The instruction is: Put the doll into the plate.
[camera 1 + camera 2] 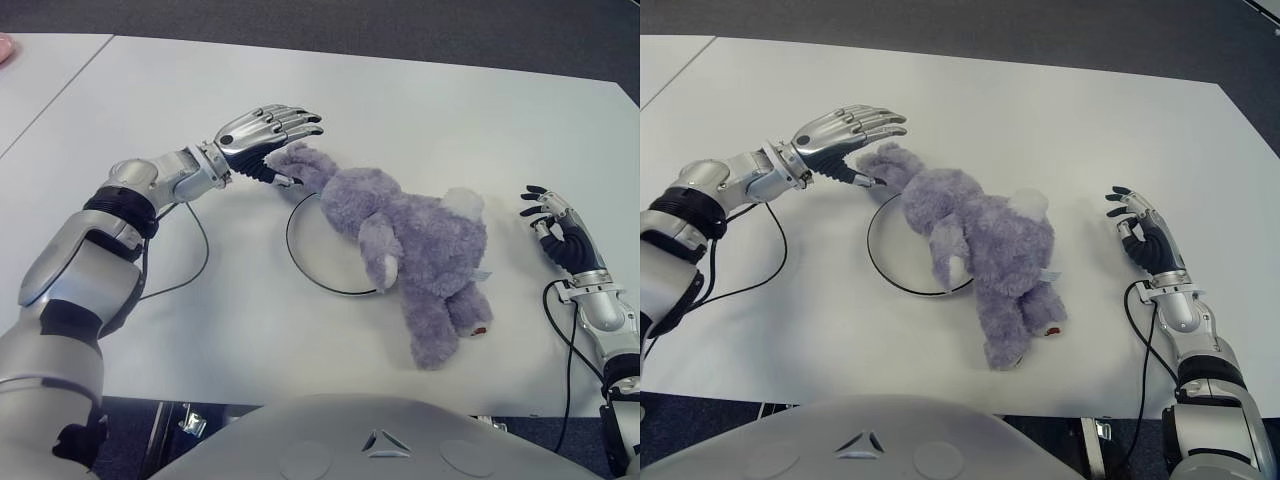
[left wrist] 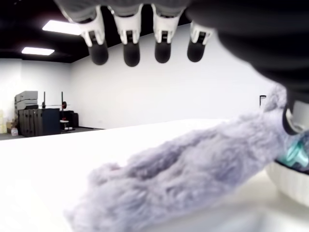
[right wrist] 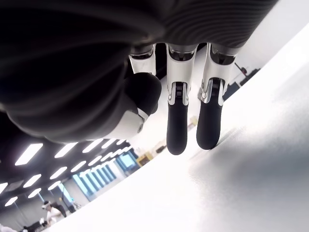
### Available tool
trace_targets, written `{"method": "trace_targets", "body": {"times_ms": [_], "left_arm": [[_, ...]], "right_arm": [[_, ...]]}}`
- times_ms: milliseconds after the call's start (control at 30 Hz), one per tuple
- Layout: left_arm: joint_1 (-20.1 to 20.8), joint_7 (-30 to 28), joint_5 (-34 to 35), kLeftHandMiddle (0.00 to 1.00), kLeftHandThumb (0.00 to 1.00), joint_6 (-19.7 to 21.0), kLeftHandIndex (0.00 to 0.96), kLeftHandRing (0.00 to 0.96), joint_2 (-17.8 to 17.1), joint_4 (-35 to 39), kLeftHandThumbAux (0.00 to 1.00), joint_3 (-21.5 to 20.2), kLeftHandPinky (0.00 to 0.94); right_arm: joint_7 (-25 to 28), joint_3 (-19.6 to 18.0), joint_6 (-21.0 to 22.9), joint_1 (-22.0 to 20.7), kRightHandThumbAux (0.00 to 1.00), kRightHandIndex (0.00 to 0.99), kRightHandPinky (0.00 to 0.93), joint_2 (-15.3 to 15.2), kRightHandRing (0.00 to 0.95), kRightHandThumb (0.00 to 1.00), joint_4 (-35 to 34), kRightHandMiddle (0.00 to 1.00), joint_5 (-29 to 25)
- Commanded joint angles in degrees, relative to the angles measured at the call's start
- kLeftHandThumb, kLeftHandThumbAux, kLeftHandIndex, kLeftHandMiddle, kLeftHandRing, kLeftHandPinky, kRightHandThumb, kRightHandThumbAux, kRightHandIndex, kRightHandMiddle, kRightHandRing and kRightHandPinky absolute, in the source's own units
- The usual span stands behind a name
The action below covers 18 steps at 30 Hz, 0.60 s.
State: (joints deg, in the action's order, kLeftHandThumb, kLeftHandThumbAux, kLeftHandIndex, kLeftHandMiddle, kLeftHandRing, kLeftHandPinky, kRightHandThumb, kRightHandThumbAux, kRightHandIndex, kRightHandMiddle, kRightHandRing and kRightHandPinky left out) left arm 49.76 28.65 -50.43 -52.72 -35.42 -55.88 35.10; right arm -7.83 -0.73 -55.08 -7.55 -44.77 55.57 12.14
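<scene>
**Doll only partly on plate, not yet released**

Doll [image 1: 415, 255] lay sprawled partly over the plate [image 1: 300, 262], legs hanging off its near side. Right hand [image 1: 560, 235], fingers loosely open, idled well right of the plate. Beyond the plate's far rim, left hand [image 1: 265, 135] hovered with fingers extended, thumb touching the doll's ear.

No readable text, label, brand, number or sign shows on anything here.

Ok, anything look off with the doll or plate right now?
The doll sprawls on its side across the plate, its body and legs hanging over the rim onto the table. The left hand, fingers open, is at its ear. The right hand is off to the doll's right.
</scene>
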Motion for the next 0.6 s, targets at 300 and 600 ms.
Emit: {"method": "trace_targets", "body": {"times_ms": [300,600], "left_arm": [[-2.9,-3.2,0.9,0.000,0.193,0.0,0.000,0.000,0.0,1.7,0.333,-1.1,0.000],[-3.5,0.2,-0.4,0.000,0.193,0.6,0.000,0.000,-2.4,2.4,0.333,-2.1,0.000]], "right_arm": [[0.7,4.9,2.9,7.7,0.739,0.194,0.416,12.2,0.323,1.000,4.8,0.125,2.6],[0.1,5.0,3.1,7.3,0.738,0.192,0.416,12.2,0.323,1.000,5.6,0.123,3.0]]}}
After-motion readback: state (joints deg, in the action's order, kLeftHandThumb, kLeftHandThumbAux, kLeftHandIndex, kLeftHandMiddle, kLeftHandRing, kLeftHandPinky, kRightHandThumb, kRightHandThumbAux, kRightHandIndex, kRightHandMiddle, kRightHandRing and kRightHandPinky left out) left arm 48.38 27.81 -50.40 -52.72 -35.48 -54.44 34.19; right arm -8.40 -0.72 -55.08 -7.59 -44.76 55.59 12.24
